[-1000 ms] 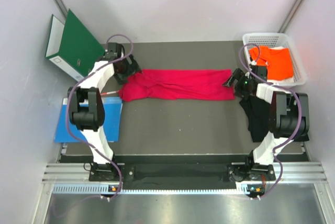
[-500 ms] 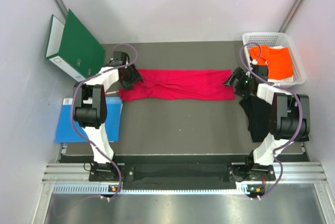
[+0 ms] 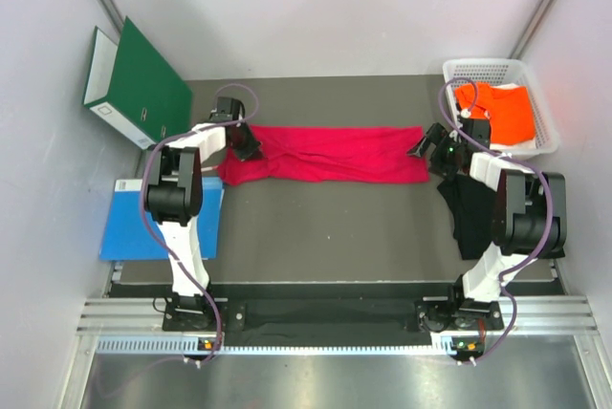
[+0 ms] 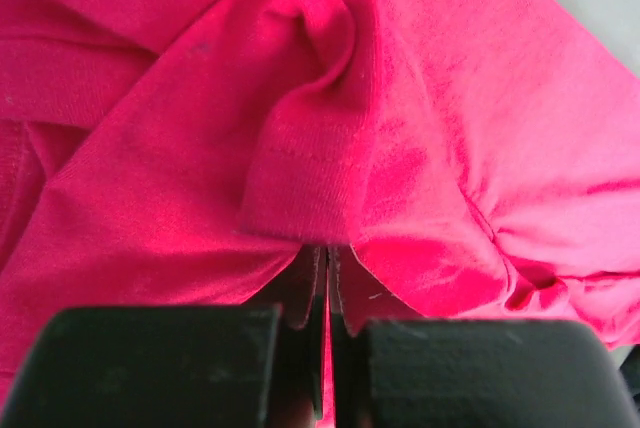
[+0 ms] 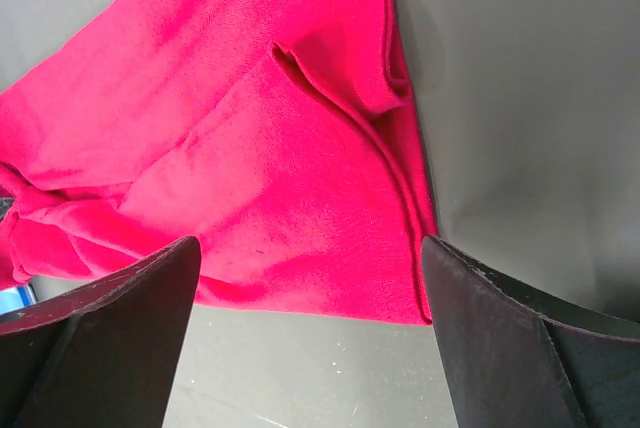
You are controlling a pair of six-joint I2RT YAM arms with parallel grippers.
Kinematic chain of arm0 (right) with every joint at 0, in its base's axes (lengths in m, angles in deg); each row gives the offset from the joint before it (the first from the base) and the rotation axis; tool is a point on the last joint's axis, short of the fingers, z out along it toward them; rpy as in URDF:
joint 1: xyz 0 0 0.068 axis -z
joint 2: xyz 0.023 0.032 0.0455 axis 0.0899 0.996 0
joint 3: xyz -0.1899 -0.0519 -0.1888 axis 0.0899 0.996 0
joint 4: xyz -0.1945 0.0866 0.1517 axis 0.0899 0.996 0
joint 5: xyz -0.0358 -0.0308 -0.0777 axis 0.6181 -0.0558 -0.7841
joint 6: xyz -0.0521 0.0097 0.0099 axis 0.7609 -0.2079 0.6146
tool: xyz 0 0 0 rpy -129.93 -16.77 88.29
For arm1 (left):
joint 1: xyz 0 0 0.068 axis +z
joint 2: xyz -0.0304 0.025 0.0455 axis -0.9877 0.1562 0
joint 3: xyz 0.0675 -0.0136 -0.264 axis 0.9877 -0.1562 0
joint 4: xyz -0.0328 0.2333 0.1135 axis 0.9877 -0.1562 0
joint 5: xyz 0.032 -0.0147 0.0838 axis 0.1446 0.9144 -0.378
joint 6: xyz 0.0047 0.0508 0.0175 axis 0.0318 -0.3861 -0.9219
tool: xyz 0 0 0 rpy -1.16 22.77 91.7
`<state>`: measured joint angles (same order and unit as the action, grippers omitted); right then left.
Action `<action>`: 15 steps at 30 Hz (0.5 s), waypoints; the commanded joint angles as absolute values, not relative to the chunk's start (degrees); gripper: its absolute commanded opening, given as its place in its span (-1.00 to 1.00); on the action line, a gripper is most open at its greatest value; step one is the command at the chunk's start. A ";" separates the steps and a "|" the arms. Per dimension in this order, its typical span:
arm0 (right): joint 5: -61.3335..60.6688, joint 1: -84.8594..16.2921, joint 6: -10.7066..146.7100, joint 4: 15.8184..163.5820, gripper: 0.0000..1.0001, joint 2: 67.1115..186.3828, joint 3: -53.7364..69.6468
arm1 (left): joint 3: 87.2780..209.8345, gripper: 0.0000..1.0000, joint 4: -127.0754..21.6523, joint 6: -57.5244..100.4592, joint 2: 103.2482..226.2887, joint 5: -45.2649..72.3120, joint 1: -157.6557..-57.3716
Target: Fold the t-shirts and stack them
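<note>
From above, the crimson t-shirt (image 3: 325, 153) is seen stretched in a long band across the far half of the tabletop, between the left gripper (image 3: 244, 144) and the right gripper (image 3: 427, 151). The black t-shirt (image 3: 469, 218) is draped near the right edge. The orange t-shirt (image 3: 505, 113) is held in a white basket (image 3: 483, 71) at the far right corner.

In the left wrist view, a crimson fold is clamped between the fingers.

In the right wrist view, the fingers are spread wide over the shirt's corner.

Crumpled crimson red cloth t-shirt (image 4: 420, 148) filling the view, stitched hem fold pinched in the black left hand (image 4: 322, 293), fingers (image 4: 160, 363) pressed together
</note>
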<state>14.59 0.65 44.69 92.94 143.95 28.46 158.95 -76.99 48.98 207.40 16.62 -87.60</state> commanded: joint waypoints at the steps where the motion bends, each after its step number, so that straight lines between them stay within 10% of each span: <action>1: 14.70 2.14 46.08 88.93 0.81 141.82 27.34 | 159.45 -1.00 -74.59 49.35 207.32 16.60 -88.05; 15: 15.32 2.14 46.08 88.67 0.81 142.52 28.04 | 163.75 -1.00 -77.84 48.30 200.97 15.54 -88.05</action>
<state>14.94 0.65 44.75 92.85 143.95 28.48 159.06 -77.80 48.94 202.00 15.79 -87.82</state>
